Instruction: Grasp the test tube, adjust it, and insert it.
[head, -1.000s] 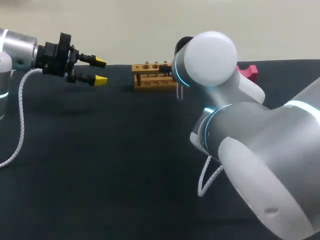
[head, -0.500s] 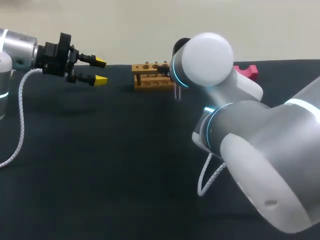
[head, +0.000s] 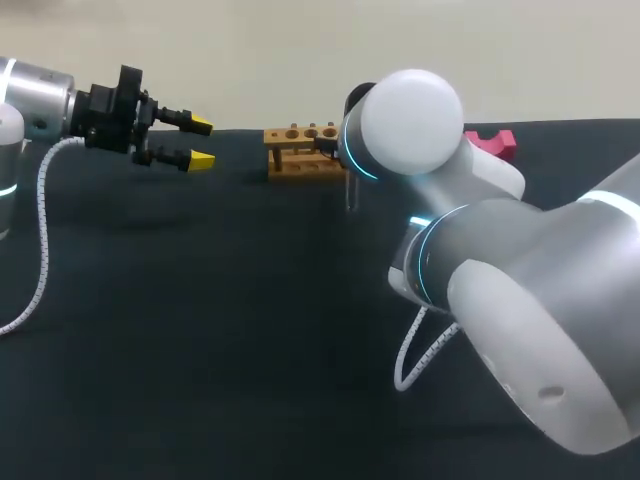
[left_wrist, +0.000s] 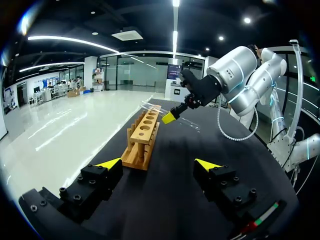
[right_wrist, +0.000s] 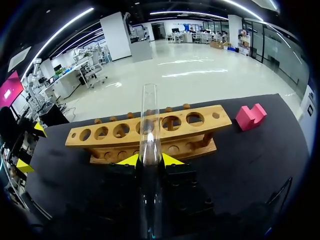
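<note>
Dark table (head: 200, 330): the right gripper (right_wrist: 150, 160), pinching the tube (right_wrist: 149, 115), has slid nearer the rack (right_wrist: 222, 121), so putting it in looks close. Left gripper (head: 202, 142) hangs with fingers spread.

Test tube (right_wrist: 150, 125): clear glass as I see it, glossy and smooth.
Rack (right_wrist: 202, 131): pale wood, matt, just behind the tube.
Table (head: 200, 300): dark, matt, under the rack.
Block (right_wrist: 250, 116): pink, matt, beside the rack.
My right arm (head: 410, 120): smooth satin shell.
Left gripper (left_wrist: 157, 163): matt black body, yellow plastic-looking tips.
</note>
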